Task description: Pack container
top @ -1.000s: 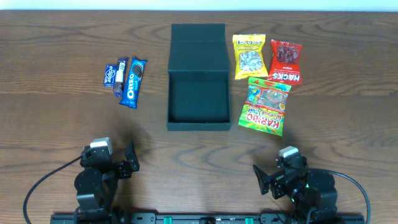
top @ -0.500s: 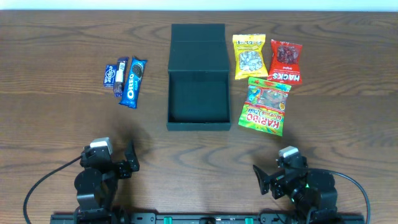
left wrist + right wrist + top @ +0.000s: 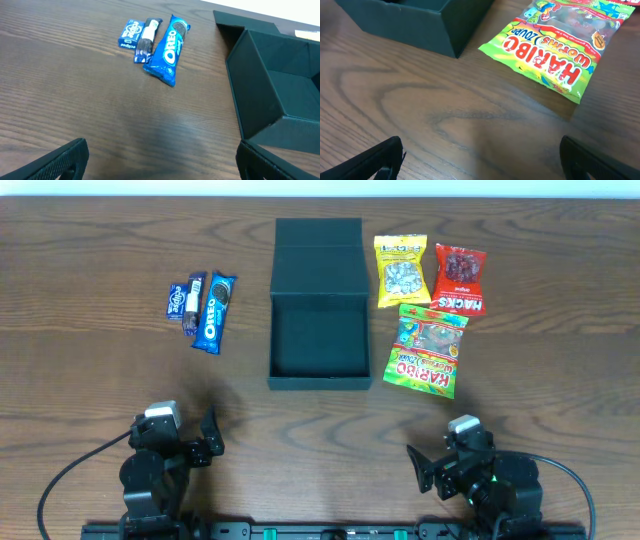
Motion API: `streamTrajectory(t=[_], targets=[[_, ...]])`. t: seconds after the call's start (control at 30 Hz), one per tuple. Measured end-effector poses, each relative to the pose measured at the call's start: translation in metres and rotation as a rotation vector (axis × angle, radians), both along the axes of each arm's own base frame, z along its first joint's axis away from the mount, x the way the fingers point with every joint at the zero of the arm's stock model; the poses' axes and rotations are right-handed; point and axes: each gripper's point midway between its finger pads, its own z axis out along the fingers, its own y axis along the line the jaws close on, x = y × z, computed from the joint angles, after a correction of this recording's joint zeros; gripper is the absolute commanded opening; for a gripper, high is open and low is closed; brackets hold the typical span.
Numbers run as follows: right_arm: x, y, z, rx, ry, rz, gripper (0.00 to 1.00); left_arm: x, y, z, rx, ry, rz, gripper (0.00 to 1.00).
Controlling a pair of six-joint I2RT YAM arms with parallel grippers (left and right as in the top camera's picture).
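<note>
The container (image 3: 320, 340), a dark teal-black box, lies open and empty mid-table with its flap lid folded back. It also shows in the left wrist view (image 3: 280, 95) and the right wrist view (image 3: 420, 20). Left of it lie an Oreo packet (image 3: 213, 312), a dark bar (image 3: 193, 302) and a small blue Eclipse packet (image 3: 176, 299). Right of it lie a yellow snack bag (image 3: 401, 270), a red Hacks bag (image 3: 460, 278) and a green Haribo bag (image 3: 426, 350). My left gripper (image 3: 205, 440) and right gripper (image 3: 425, 470) rest open and empty at the near edge.
The wooden table (image 3: 100, 380) carries nothing else. The Oreo packet (image 3: 169, 47) lies ahead of the left wrist camera. The Haribo bag (image 3: 555, 45) lies ahead of the right wrist camera.
</note>
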Motion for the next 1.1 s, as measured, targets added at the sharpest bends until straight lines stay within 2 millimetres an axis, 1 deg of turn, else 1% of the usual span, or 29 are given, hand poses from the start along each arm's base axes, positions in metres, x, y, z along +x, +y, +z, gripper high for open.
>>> streamTrajectory(t=[0.17, 0.23, 0.3, 0.37, 0.4, 0.47, 0.5, 0.57, 0.63, 0.7, 0.77, 0.93, 0.97, 1.03, 1.1], targets=[[0.001, 0.000, 0.001, 0.001, -0.007, 0.000, 0.99, 0.000, 0.000, 0.000, 0.000, 0.000, 0.000, 0.95], [0.003, 0.001, 0.004, 0.005, -0.022, 0.001, 0.99, 0.000, 0.000, 0.000, 0.000, 0.000, 0.000, 0.95], [0.007, 0.004, 0.012, 0.026, -0.056, 0.005, 0.99, 0.000, 0.000, 0.000, 0.000, 0.000, 0.000, 0.95], [0.014, 0.010, 0.028, 0.104, -0.099, 0.002, 0.99, 0.000, 0.000, 0.000, 0.000, 0.000, 0.000, 0.95], [0.015, 0.012, 0.032, 0.134, -0.104, -0.003, 0.99, 0.000, 0.000, 0.000, 0.000, 0.000, 0.000, 0.95], [0.018, 0.017, 0.044, 0.249, -0.094, -0.031, 0.99, 0.000, 0.000, 0.000, 0.000, 0.000, 0.000, 0.95], [0.017, 0.020, 0.047, 0.336, -0.055, -0.059, 0.99, 0.000, 0.000, 0.000, 0.000, 0.000, 0.000, 0.95], [0.015, 0.023, 0.046, 0.452, 0.026, -0.111, 0.99, 0.000, 0.000, 0.000, 0.000, 0.000, 0.000, 0.95], [0.015, 0.025, 0.048, 0.537, 0.073, -0.148, 0.99, 0.000, 0.000, 0.000, 0.000, 0.000, 0.000, 0.95], [0.017, 0.026, 0.054, 0.596, 0.079, -0.166, 0.99, 0.000, 0.000, 0.000, 0.000, 0.000, 0.000, 0.95], [0.021, 0.027, 0.067, 0.644, 0.047, -0.165, 0.99, 0.000, 0.000, 0.000, 0.000, 0.000, 0.000, 0.95], [0.035, 0.027, 0.122, 0.709, -0.184, -0.104, 0.99, 0.000, 0.000, 0.000, 0.000, 0.000, 0.000, 0.95], [0.038, 0.027, 0.129, 0.711, -0.212, -0.101, 0.99, 0.000, 0.000, 0.000, 0.000, 0.000, 0.000, 0.95], [0.047, 0.026, 0.134, 0.695, -0.233, -0.109, 0.99, 0.000, 0.000, 0.000, 0.000, 0.000, -0.001, 0.95], [0.058, 0.024, 0.126, 0.649, -0.192, -0.140, 0.99, 0.000, 0.000, 0.000, 0.000, 0.000, -0.001, 0.95]])
